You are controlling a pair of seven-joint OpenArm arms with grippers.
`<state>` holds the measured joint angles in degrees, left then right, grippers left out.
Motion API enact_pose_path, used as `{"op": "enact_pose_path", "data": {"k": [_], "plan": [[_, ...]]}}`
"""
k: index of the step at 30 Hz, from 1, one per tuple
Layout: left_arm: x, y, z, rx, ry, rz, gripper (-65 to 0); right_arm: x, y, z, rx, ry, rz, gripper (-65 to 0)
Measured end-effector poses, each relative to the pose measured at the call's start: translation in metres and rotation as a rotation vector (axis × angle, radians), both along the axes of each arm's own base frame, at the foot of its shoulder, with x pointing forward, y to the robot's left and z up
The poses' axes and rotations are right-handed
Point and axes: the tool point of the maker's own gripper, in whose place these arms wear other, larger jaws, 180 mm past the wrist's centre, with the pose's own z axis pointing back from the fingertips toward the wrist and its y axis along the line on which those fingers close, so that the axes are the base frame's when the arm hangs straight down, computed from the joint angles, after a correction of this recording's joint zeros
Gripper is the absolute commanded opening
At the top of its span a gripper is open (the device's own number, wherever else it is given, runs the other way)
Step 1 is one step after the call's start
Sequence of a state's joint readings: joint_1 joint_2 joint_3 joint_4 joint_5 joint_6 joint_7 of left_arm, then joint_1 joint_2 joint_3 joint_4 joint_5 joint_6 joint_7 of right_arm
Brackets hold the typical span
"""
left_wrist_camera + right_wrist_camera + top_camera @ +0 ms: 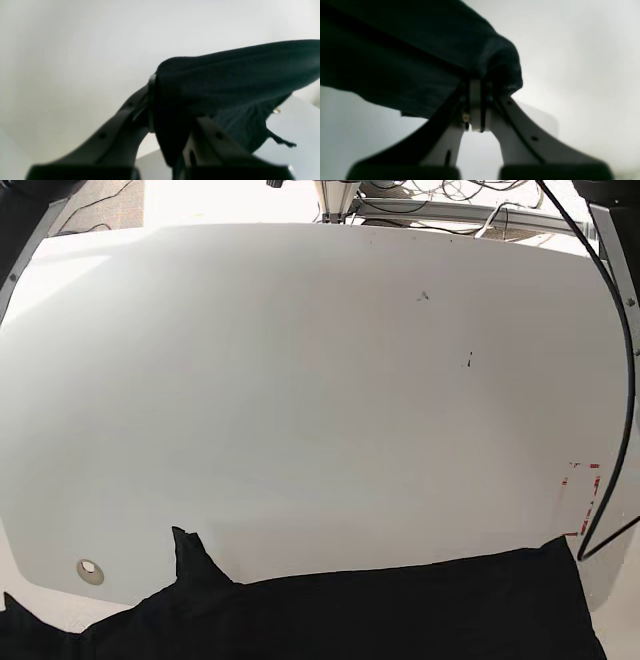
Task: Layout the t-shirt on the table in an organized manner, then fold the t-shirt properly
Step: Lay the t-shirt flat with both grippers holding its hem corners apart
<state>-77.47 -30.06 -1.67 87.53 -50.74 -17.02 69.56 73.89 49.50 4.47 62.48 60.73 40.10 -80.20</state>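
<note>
The left gripper (160,110) is clamped tight on a bunched fold of the t-shirt (225,82); the black cloth is pinched between its two dark fingers (120,130) and streams away from the tips toward the right of that wrist view, hanging in a taut sheet above the table (297,125). A small round metal fitting (276,110) shows on the tabletop just under the cloth's lower edge. The right gripper (477,100) is likewise closed all the way on a rolled edge of the t-shirt (407,62), with the fabric wrapped over its pale fingers (515,120) and spreading off to the left of its tips.

Outward from both grips, the shirt spans between the two arms. In the base view neither gripper shows; only the hanging t-shirt (400,610) fills the bottom of the picture, its edge over the near side of the table (300,380), with another round fitting (89,569) just beyond one cloth corner and a red mark (580,500) near the other end.

The cloth looks light, soft and limp, so it will likely sag and crease wherever it is unsupported. Holding it at two well-separated points along one edge, such as shoulders or hem corners, seems the best way to keep it flat while lowering it.
</note>
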Motion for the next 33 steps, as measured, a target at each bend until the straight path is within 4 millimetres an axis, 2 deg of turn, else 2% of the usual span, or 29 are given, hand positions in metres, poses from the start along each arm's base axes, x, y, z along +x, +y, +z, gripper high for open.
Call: {"op": "enact_pose_path", "data": {"k": [1, 3, 4, 5, 6, 7, 8, 9, 12, 15, 17, 19, 20, 24, 25, 27, 31, 33], "plan": [[0.001, -0.003, -0.008, 0.005, 0.014, -0.012, -64.4, -0.001, -0.001, -0.018, 0.01, 0.03, 0.004, -64.8], [0.006, -0.004, -0.043, 0.006, 0.081, -0.027, -64.4, -0.006, -0.002, -0.053, 0.034, 0.094, 0.013, -64.8], [0.002, 0.0, -0.048, -0.009, 0.082, -0.028, -64.4, -0.014, -0.009, -0.072, 0.043, 0.118, 0.001, -64.8], [0.004, 0.0, -0.072, -0.014, 0.119, -0.034, -64.4, -0.019, -0.008, -0.089, 0.053, 0.147, 0.001, -64.8], [0.0, 0.0, -0.075, -0.023, 0.112, -0.045, -64.4, -0.024, -0.006, -0.1, 0.058, 0.15, 0.017, -64.8], [0.001, 0.006, -0.096, -0.04, 0.152, -0.032, -64.4, -0.033, -0.012, -0.121, 0.075, 0.183, 0.0, -64.8], [0.002, 0.006, -0.116, -0.026, 0.194, -0.022, -64.4, -0.038, -0.012, -0.129, 0.072, 0.194, -0.01, -64.8], [-0.001, 0.011, -0.128, -0.035, 0.21, -0.01, -64.4, -0.046, -0.014, -0.141, 0.079, 0.193, -0.01, -64.8], [-0.006, 0.016, -0.189, -0.045, 0.341, 0.009, -64.4, -0.075, -0.015, -0.188, 0.105, 0.268, -0.025, -64.8], [-0.019, 0.018, -0.233, -0.038, 0.424, 0.024, -64.4, -0.104, -0.011, -0.233, 0.118, 0.351, -0.05, -64.8], [-0.03, 0.018, -0.272, -0.027, 0.51, 0.033, -64.6, -0.123, -0.003, -0.263, 0.131, 0.408, -0.058, -64.8], [-0.04, 0.016, -0.302, -0.032, 0.574, 0.035, -64.6, -0.142, 0.004, -0.29, 0.137, 0.47, -0.063, -64.8], [-0.042, 0.015, -0.31, -0.036, 0.585, 0.034, -64.6, -0.151, 0.008, -0.302, 0.134, 0.502, -0.061, -64.8], [-0.075, 0.01, -0.387, -0.082, 0.772, 0.044, -64.7, -0.18, 0.031, -0.338, 0.159, 0.589, -0.039, -64.8], [-0.081, 0.01, -0.395, -0.099, 0.79, 0.043, -64.7, -0.187, 0.039, -0.346, 0.171, 0.603, -0.03, -64.8], [-0.108, 0.011, -0.434, -0.117, 0.899, 0.057, -64.7, -0.201, 0.051, -0.362, 0.194, 0.643, -0.021, -64.8], [-0.143, 0.022, -0.474, -0.149, 1.023, 0.114, -64.9, -0.228, 0.071, -0.389, 0.254, 0.713, -0.015, -64.8], [-0.156, 0.026, -0.485, -0.159, 1.055, 0.132, -64.9, -0.24, 0.08, -0.4, 0.284, 0.743, -0.015, -64.8]]}}
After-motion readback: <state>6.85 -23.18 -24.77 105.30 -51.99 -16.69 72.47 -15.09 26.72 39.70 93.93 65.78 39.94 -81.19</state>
